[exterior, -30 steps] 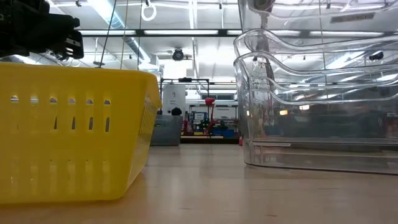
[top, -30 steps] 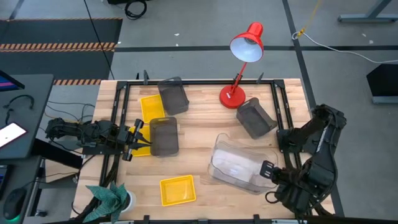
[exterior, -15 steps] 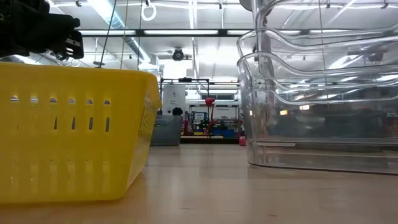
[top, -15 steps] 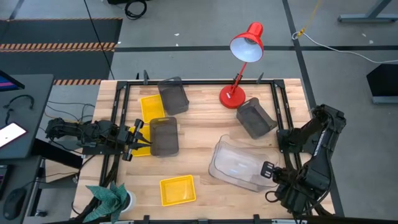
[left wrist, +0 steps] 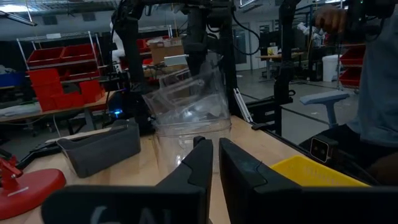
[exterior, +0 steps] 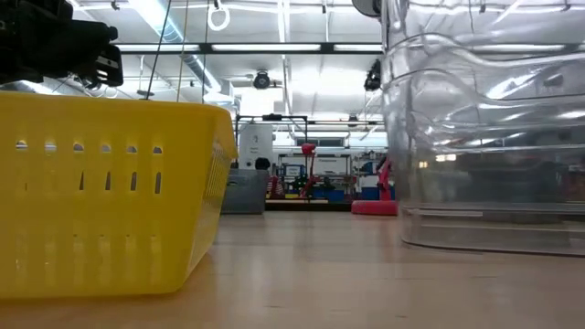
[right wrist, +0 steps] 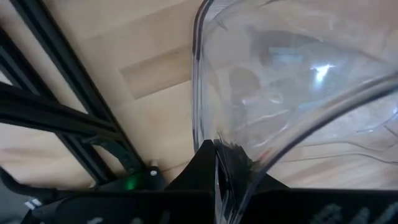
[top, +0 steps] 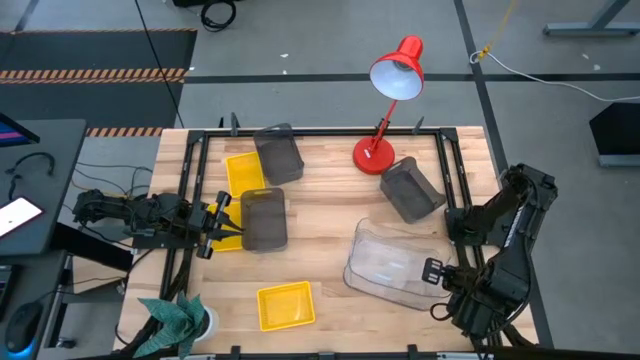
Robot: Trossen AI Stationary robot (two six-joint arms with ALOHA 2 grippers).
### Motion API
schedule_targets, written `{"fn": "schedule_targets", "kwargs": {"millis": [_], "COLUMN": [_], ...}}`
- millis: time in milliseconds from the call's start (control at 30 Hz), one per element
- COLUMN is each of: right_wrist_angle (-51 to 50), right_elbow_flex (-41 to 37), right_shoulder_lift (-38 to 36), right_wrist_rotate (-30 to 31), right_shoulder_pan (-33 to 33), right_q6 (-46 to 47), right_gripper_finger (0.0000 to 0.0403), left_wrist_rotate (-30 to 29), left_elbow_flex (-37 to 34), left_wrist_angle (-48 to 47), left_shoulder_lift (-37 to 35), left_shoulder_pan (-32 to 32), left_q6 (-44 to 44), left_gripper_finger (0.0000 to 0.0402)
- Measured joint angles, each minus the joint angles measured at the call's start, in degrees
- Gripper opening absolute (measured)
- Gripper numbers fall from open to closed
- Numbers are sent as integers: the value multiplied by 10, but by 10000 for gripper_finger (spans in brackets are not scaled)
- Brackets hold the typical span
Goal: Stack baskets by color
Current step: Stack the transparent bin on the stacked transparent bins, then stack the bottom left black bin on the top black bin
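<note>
High view: taking the red desk lamp (top: pixel 385 110) at the far edge of the wooden counter (top: pixel 320 215) as the landmark, the right tool (top: pixel 432 272) sits toward the near right corner from the lamp's base, its fingers pressed together on the rim of the clear baskets (top: pixel 393 264), a nested pair with only the upper one tipped up; the right wrist view shows the dark fingers (right wrist: pixel 214 163) pinching that transparent wall (right wrist: pixel 273 93). Just to the near right of the lamp's base stands a dark grey basket (top: pixel 411 188). To the lamp's left, along the far edge, stands another grey basket (top: pixel 279 153), touching a yellow basket (top: pixel 243 172) beside it. Nearer from those, a third grey basket (top: pixel 264 217) rests partly over a yellow one. The left tool (top: pixel 216 221) waits at the counter's left edge, well apart from the lamp, level with that grey basket; in the left wrist view its fingers (left wrist: pixel 200 163) stand nearly together with a thin gap and nothing between them. A lone yellow basket (top: pixel 285 305) sits at the near edge, far from the lamp, and fills the left of the low view (exterior: pixel 110 196).
</note>
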Motion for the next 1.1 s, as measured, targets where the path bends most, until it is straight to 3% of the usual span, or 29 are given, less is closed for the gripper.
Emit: {"fn": "schedule_targets", "kwargs": {"millis": [300,733,1100], "right_wrist_angle": [1,9,-3], "right_elbow_flex": [-39,-86,-72], "right_shoulder_lift": [0,0,-14], "right_wrist_rotate": [-4,-1,0], "right_shoulder_pan": [1,-4,-22], "right_q6": [-15,-6,-3], "right_gripper_finger": [5,116,133], "left_wrist_rotate": [0,0,0], "left_elbow_flex": [0,0,0], "left_wrist_angle": [0,0,0], "left_shoulder_lift": [0,0,0], "left_shoulder_pan": [0,0,0], "left_q6": [0,0,0], "left_gripper_finger": [25,35,31]}}
